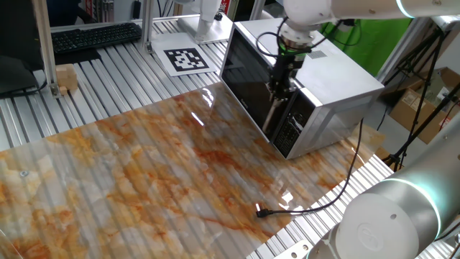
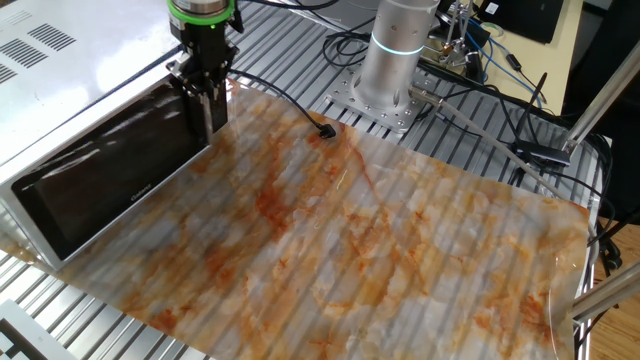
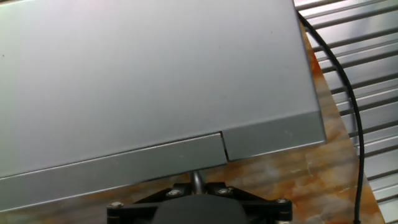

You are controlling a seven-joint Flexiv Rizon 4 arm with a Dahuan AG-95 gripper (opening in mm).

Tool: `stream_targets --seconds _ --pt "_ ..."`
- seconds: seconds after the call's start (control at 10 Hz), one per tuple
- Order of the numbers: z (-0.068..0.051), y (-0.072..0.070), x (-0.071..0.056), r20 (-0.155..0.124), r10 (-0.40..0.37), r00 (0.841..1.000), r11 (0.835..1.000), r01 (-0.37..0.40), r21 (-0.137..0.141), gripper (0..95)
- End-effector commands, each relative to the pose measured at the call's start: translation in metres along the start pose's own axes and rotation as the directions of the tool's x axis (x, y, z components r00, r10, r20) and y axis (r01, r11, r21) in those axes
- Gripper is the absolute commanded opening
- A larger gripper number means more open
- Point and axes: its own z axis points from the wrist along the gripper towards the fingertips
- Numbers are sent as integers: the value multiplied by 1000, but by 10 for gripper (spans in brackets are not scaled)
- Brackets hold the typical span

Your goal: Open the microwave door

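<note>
The microwave [image 1: 338, 75] is a silver-grey box at the right. Its glossy black door [image 1: 248, 79] faces the marbled mat and looks closed. It also shows in the other fixed view [image 2: 110, 175]. My gripper [image 1: 277, 92] reaches down over the front top edge at the handle side of the door, next to the button panel [image 1: 290, 131]. The silver bar handle [image 1: 272, 116] runs down below the fingers. In the hand view the handle [image 3: 197, 179] sits centred between the jaws, which appear shut on it. In the other fixed view the gripper [image 2: 207, 100] hides the handle.
The black power cord [image 1: 316, 205] trails from the microwave across the marbled mat [image 1: 144, 173], its plug lying loose. A fiducial marker card [image 1: 185, 59] lies behind the mat. The robot base [image 2: 395, 60] and cables stand at the mat's near right corner.
</note>
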Motion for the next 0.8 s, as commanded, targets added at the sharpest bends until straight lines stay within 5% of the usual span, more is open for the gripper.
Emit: stream_targets --seconds 0.1,0.4,0.5,0.6,0.7,0.8 --pt "-7 -1 5 5 19 1000 999 -19 -28 0" --pt "-3 1 12 9 14 1000 1000 -14 -24 0" --pt "-2 1 13 0 12 1000 1000 -12 -15 190" --pt "0 5 15 -20 20 1000 1000 -20 -8 190" --pt "-2 7 16 -16 10 1000 1000 -10 7 380" --pt "-5 8 18 -13 2 1000 1000 -2 21 380"
